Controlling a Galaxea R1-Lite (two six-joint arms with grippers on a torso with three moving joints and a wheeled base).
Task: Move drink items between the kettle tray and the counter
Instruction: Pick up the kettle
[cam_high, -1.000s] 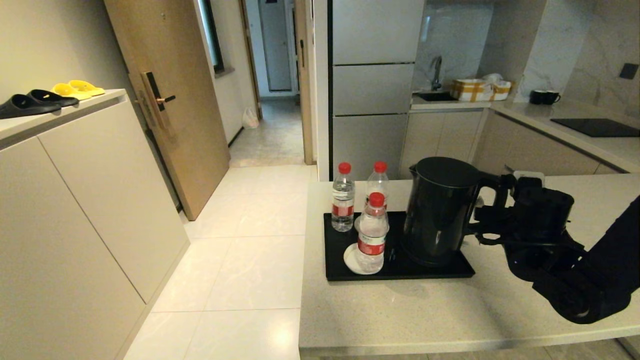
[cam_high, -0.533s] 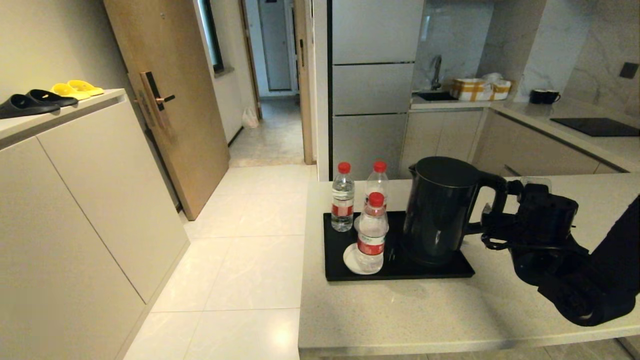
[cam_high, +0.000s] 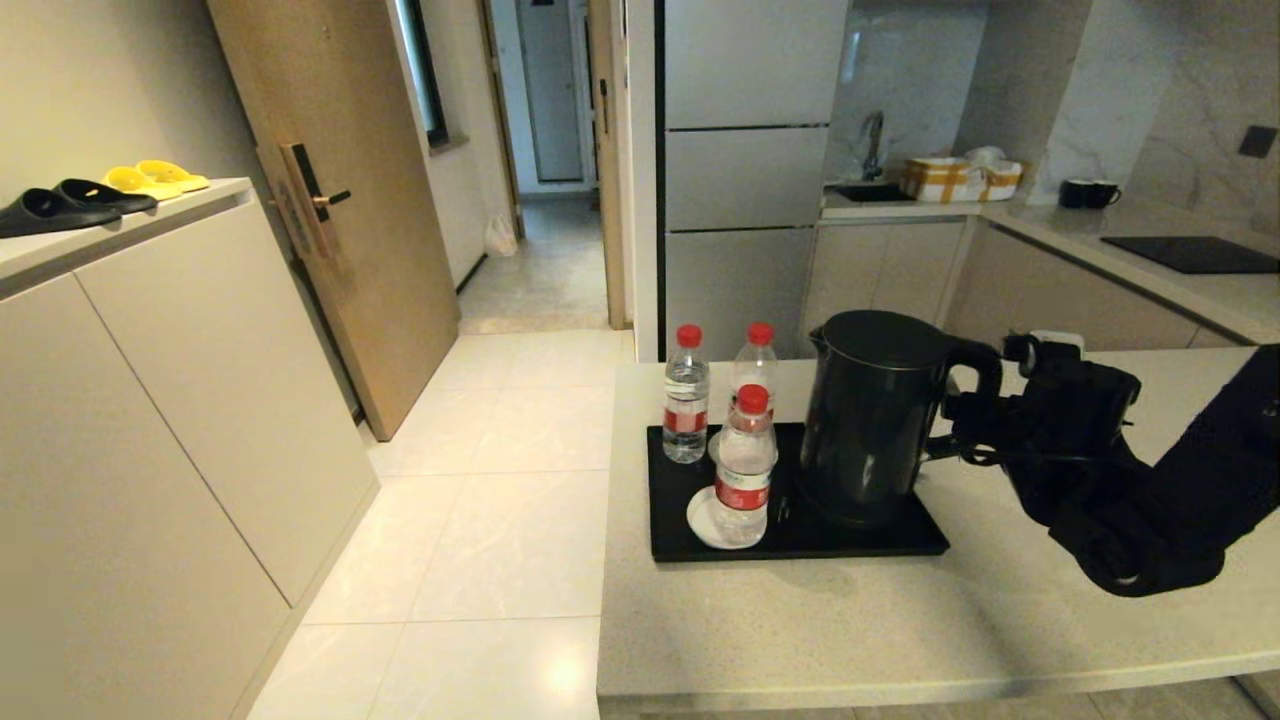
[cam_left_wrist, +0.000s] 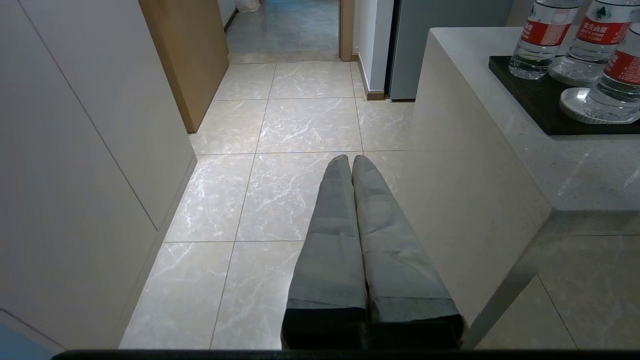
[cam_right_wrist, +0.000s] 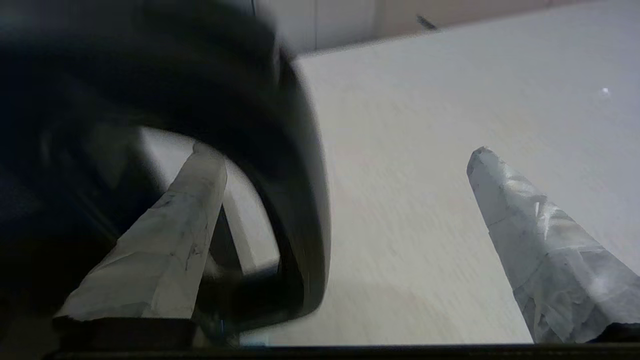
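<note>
The right tool (cam_right_wrist: 345, 155), fingers spread, has been advanced around the tall matte black electric kettle (cam_high: 870, 415)'s blurred handle, apparently ungripped.

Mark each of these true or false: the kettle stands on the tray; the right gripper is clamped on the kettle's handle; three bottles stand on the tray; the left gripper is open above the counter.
1. The kettle stands on the kettle tray. True.
2. The right gripper is clamped on the handle. False: its fingers are apart, one through the loop, one outside.
3. Three water bottles stand on the tray. True.
4. The left gripper is open above the counter. False: it is shut, over the floor beside the counter.
</note>
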